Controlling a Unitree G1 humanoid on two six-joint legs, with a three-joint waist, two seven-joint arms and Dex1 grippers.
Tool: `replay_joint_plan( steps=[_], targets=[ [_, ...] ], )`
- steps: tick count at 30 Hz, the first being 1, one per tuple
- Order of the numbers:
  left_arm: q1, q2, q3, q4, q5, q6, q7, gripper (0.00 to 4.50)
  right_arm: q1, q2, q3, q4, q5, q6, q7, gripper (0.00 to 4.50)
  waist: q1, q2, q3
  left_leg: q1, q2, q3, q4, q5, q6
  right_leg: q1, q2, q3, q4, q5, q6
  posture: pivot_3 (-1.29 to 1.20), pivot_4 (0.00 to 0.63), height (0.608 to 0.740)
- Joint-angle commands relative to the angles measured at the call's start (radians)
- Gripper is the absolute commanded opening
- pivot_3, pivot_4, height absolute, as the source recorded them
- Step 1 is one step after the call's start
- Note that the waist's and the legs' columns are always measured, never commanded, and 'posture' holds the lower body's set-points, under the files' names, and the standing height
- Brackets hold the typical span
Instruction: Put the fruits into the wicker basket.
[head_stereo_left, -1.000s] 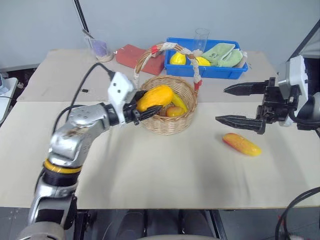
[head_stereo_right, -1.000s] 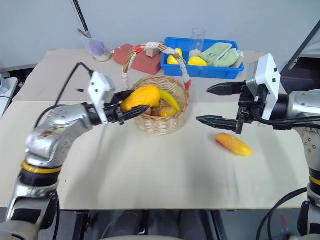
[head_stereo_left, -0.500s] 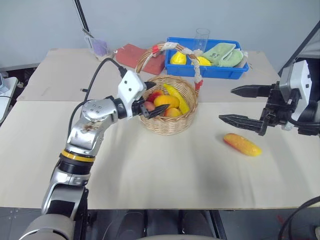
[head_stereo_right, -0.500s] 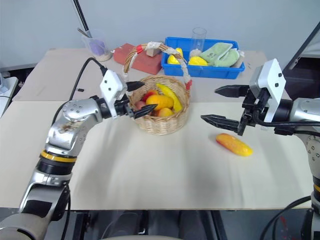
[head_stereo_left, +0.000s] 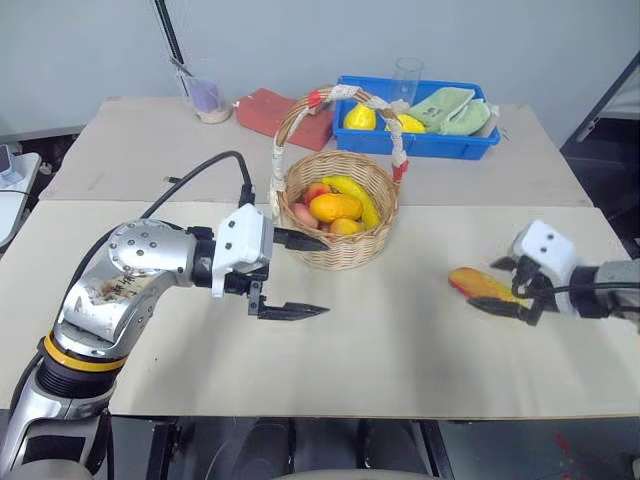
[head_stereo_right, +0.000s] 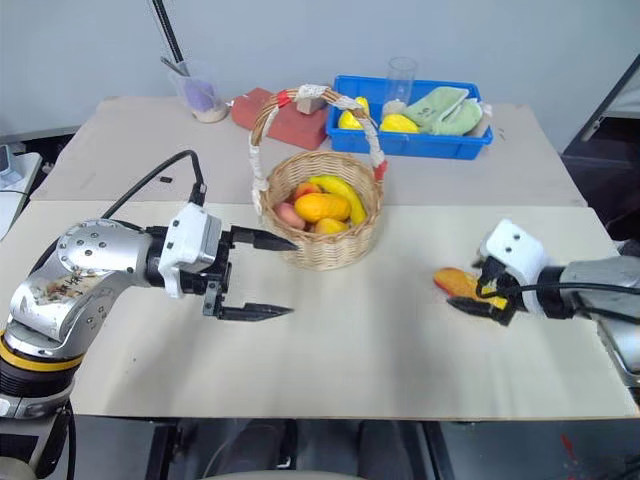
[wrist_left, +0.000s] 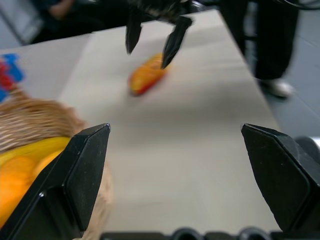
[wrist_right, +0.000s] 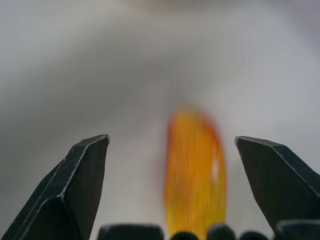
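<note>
The wicker basket stands mid-table. One yellow-orange fruit lies inside it beside a banana. My left gripper hangs open and empty just in front of the basket, its fingers pointing right. The other fruit, orange-yellow with a red blush, lies on the table at the right. Still above that fruit is my right gripper, open. The right wrist view shows this fruit between the spread fingers. They do not touch it yet.
A blue bin with yellow fruits and a green cloth sits behind the basket, a clear glass beside it. A red cloth and a cup stand at the back left. A person's shoe shows beyond the table's end.
My left gripper opened, left the yellow-orange fruit in the basket and drew back toward me. My right gripper sank toward the fruit at the right but is still above it.
</note>
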Motion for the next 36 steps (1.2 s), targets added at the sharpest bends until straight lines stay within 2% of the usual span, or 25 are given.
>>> replay_joint_plan(
  steps=[1,7,10,15,17,20,23,27,30,36],
  targets=[
    [0.023,0.003,-0.001,-0.039,0.012,-0.038,-0.008,4.46,-0.040,0.023,0.018,0.092,-0.050,-0.068,0.013,4.50,-0.005,0.000,0.000,0.000,0.000,0.000,0.000,0.000,0.000,0.000,0.001,0.000,0.000,0.000,0.000,0.00,0.150,0.740],
    [0.050,-0.007,-0.003,-0.038,0.028,-0.065,0.001,4.46,-0.084,0.058,0.067,0.185,-0.106,-0.123,0.049,4.50,-0.009,0.000,0.000,0.001,0.001,0.000,0.000,0.000,0.000,0.000,0.001,0.001,0.000,0.000,0.000,0.00,0.150,0.740],
    [0.074,-0.003,0.006,-0.051,0.023,-0.070,0.008,4.50,-0.093,0.070,0.076,0.214,-0.135,-0.150,0.049,3.68,-0.009,0.000,0.000,0.001,0.000,0.000,0.000,0.000,0.000,0.000,0.001,0.001,0.000,0.000,0.000,0.00,0.150,0.740],
    [0.083,-0.007,0.033,-0.056,-0.007,-0.064,0.018,4.50,-0.089,0.067,0.067,0.216,-0.145,-0.178,0.074,1.95,-0.002,0.000,0.000,0.001,0.000,0.000,0.000,0.000,0.000,0.000,0.000,0.001,0.000,0.000,0.000,0.00,0.150,0.740],
    [0.085,-0.001,0.050,-0.048,-0.017,-0.062,0.014,4.50,-0.078,0.060,0.032,0.153,-0.089,-0.154,0.119,1.59,-0.001,0.000,0.000,0.001,0.000,0.000,0.000,0.000,0.000,0.000,0.001,0.001,0.000,0.000,0.000,0.00,0.150,0.740],
    [0.111,0.003,0.106,-0.058,-0.059,-0.048,0.029,4.50,-0.082,0.065,-0.015,0.006,0.019,-0.064,0.161,1.59,-0.002,0.001,0.000,0.001,0.001,0.000,0.000,0.000,0.000,0.000,0.001,0.001,0.001,0.000,0.000,0.00,0.150,0.740],
    [0.147,0.001,0.177,-0.066,-0.108,-0.032,0.061,4.50,-0.118,0.106,-0.037,-0.155,0.137,0.058,0.138,1.58,-0.010,0.000,0.000,0.002,0.002,-0.001,0.000,0.000,0.000,0.000,0.002,0.001,0.001,0.000,0.000,0.00,0.150,0.740],
    [0.247,0.001,0.328,-0.100,-0.198,0.030,0.156,4.50,-0.317,0.323,0.003,-0.278,0.246,0.186,-0.033,1.58,-0.028,0.001,0.001,0.003,0.002,-0.002,-0.001,0.000,0.000,0.000,0.002,0.002,0.001,0.000,0.000,0.00,0.150,0.740],
    [0.292,0.007,0.386,-0.129,-0.232,0.052,0.200,4.50,-0.422,0.429,0.046,-0.236,0.216,0.198,-0.110,1.58,-0.016,0.001,0.001,0.003,0.001,-0.007,-0.001,0.000,0.000,0.000,0.002,0.001,0.002,0.000,0.000,0.00,0.150,0.740],
    [0.312,-0.002,0.431,-0.178,-0.276,0.069,0.285,4.50,-0.643,0.630,0.217,0.061,0.041,0.074,-0.196,1.58,-0.004,0.000,0.001,0.002,-0.001,-0.006,0.000,0.000,-0.001,0.000,-0.001,0.000,0.002,0.000,0.000,0.00,0.150,0.740]
  ],
)
